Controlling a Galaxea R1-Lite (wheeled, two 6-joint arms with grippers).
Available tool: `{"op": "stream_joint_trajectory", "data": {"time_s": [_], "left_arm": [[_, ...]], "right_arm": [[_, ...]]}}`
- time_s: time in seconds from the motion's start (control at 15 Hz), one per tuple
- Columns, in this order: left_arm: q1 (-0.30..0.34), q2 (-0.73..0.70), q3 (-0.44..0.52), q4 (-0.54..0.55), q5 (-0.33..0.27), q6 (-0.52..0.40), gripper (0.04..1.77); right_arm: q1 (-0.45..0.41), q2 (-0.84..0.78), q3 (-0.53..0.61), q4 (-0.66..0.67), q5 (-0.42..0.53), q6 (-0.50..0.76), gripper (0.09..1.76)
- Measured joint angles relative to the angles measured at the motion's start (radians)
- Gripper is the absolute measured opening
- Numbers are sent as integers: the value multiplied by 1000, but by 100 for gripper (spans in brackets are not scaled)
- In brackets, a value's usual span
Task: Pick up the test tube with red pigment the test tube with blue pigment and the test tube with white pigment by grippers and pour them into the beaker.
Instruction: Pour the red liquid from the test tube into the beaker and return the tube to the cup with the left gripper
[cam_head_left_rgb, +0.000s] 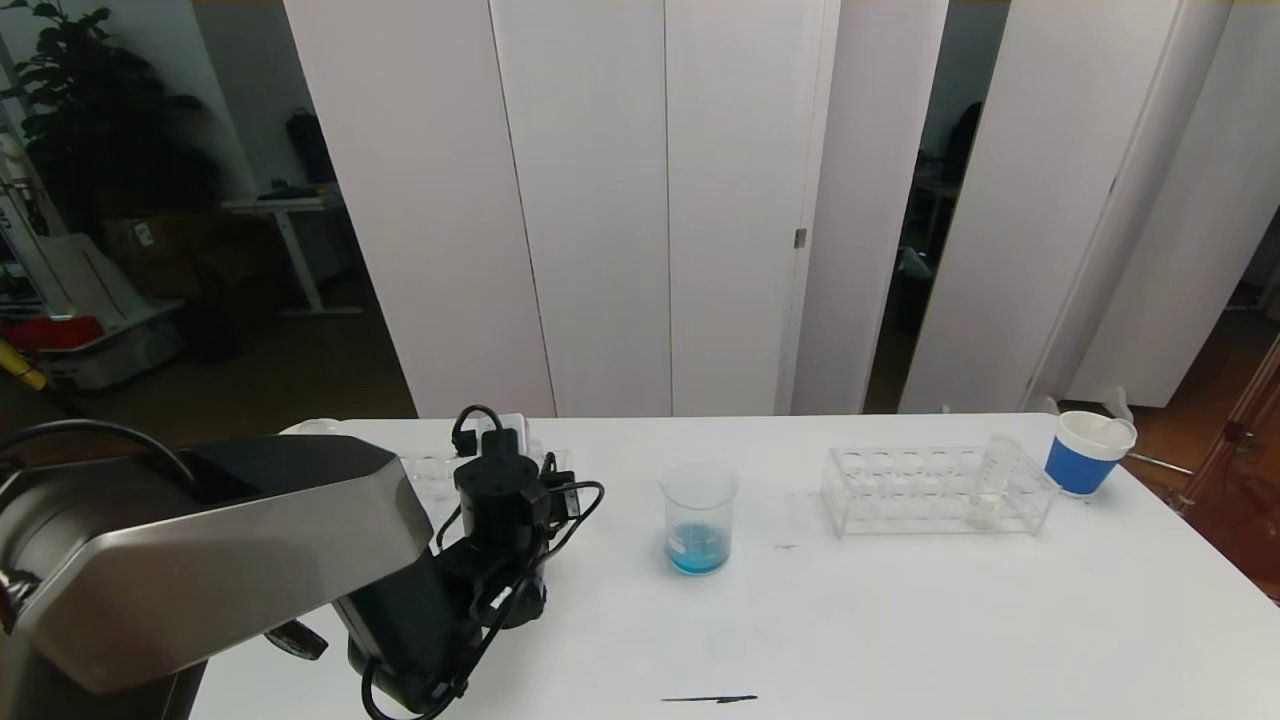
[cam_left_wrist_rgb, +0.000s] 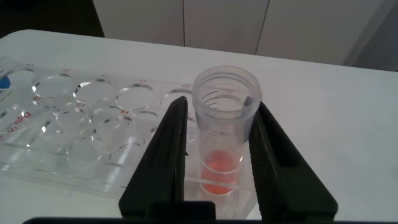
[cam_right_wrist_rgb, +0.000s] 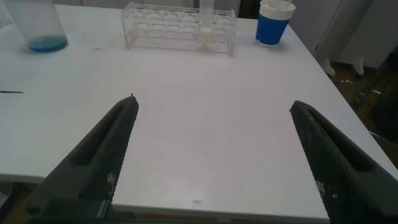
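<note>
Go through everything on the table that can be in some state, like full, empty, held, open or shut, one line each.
Left gripper: closed around the red-pigment tube.
Red-pigment tube: upright in the left rack, orange-red liquid at its base.
Beaker: upright, blue liquid in the bottom.
White-pigment tube: leaning in the right rack, untouched.
Paper cup: upright.
Right gripper: open, holding nothing.
</note>
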Motion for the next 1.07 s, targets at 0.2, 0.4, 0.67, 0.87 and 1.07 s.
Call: {"op": "stream_joint_trajectory", "data": {"time_s": [0.2, 0.4, 0.67, 0.87, 1.07], "left_arm": [[2, 4, -2, 0, 0, 0, 72], [3, 8, -3, 1, -1, 2, 72], [3, -6, -2, 4, -4, 43, 72], [3, -46, 0, 3, -8, 71, 69], [7, -103, 2, 9, -32, 89, 65]], "right_arm": [[1, 0, 0, 0, 0, 0, 175], [2, 0, 0, 0, 0, 0, 175], [1, 0, 0, 0, 0, 0, 175], [1, 0, 0, 0, 0, 0, 175], [1, 0, 0, 0, 0, 0, 175]]}}
